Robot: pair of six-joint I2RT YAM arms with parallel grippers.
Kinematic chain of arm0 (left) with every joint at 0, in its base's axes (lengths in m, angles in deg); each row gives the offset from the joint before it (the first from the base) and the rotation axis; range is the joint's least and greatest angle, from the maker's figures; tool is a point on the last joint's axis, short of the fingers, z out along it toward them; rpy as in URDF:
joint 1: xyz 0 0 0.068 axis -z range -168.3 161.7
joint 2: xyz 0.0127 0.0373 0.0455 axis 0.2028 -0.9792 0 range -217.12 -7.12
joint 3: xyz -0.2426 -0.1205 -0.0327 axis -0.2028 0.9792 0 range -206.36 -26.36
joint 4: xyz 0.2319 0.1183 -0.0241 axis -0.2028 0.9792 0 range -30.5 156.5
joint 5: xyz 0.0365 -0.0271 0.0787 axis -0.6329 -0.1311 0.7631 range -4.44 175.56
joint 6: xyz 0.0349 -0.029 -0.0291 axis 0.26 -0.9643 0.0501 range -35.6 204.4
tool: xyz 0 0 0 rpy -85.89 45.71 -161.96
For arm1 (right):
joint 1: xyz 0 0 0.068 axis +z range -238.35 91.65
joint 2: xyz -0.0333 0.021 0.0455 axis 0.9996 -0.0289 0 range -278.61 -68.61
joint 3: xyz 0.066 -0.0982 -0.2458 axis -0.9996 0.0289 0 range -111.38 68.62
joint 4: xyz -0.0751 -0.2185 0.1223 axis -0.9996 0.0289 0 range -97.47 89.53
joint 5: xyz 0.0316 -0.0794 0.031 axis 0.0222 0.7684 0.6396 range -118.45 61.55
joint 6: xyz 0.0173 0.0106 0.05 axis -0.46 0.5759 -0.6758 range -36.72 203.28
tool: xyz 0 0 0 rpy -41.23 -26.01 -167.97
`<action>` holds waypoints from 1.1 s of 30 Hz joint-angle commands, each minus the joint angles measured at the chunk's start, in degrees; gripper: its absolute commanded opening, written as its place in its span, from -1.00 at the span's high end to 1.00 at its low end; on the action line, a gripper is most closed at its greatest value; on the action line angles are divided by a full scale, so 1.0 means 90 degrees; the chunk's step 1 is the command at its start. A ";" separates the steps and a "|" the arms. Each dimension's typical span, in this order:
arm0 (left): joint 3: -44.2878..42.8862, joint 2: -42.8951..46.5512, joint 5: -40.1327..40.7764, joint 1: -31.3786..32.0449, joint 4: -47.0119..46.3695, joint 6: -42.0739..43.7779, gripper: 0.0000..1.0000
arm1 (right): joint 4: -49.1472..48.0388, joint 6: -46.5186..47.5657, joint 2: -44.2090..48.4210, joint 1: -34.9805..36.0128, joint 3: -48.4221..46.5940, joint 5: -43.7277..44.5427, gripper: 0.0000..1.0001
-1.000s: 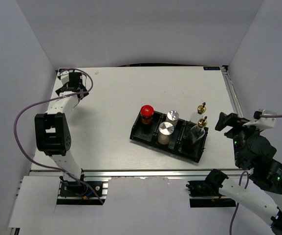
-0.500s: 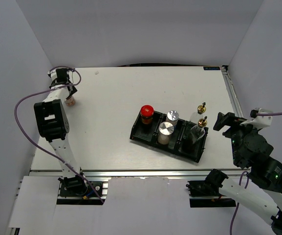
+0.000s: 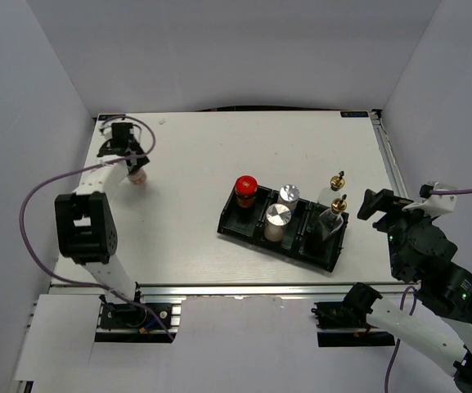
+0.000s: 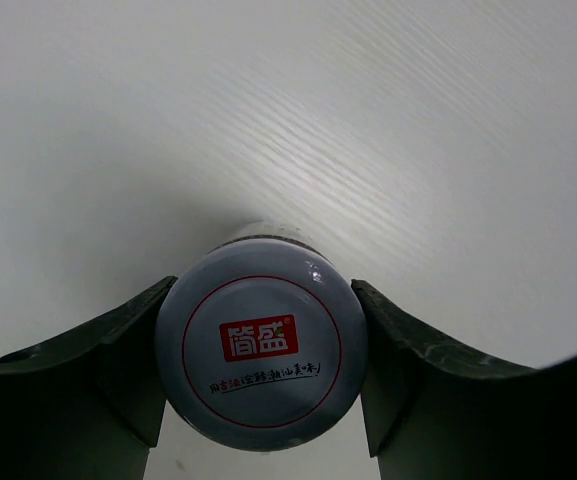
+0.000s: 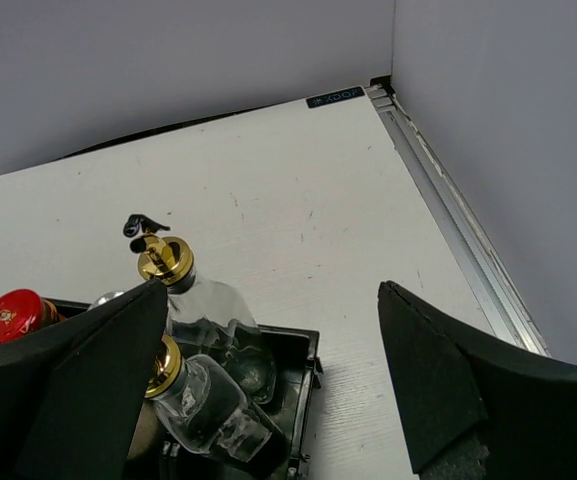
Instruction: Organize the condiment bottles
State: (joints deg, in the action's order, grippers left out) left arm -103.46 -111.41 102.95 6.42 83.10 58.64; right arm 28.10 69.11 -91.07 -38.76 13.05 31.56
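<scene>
My left gripper (image 4: 261, 385) is shut on the small pale-lidded jar (image 4: 261, 347), its lid with a red label facing the wrist camera. From above, that jar (image 3: 138, 176) is at the table's far left, under my left gripper (image 3: 132, 162). The black tray (image 3: 237, 230) holds a red-capped jar (image 3: 245, 187), two silver-capped shakers (image 3: 289, 195) (image 3: 277, 216) and two gold-topped glass bottles (image 3: 337, 181) (image 3: 334, 214). My right gripper (image 3: 372, 204) hangs open just right of the tray. In its own view the right gripper (image 5: 268, 385) has nothing between its fingers, above the tray's corner (image 5: 309, 345) and the bottles (image 5: 196, 295) (image 5: 208, 405).
A metal rail (image 5: 458, 225) runs along the table's right edge, with grey walls close on all sides. The left arm's purple cable (image 3: 35, 196) loops out over the left edge.
My left gripper has gone from open to shut on the small jar and carried it a little to the right. The right arm has barely moved.
</scene>
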 commanded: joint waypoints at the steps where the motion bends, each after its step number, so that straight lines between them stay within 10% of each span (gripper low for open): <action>1: 0.0499 0.1703 -0.0223 0.1490 -0.0463 -0.0048 0.55 | 0.0110 -0.0300 0.0151 0.0047 -0.0183 0.0295 -0.79; 13: 0.0969 0.3199 0.0041 0.4891 -0.0698 0.0167 0.60 | -0.0017 -0.0251 0.0200 0.0077 -0.0075 0.0110 -0.79; 33: 0.1263 0.2420 -0.0722 0.6094 -0.0992 0.0049 0.55 | 0.0032 -0.0437 0.0474 0.0106 -0.0095 0.0315 -0.79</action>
State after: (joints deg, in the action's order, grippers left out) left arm -87.20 -89.93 95.23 60.58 77.72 58.66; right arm 29.09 66.44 -87.66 -38.33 13.93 32.72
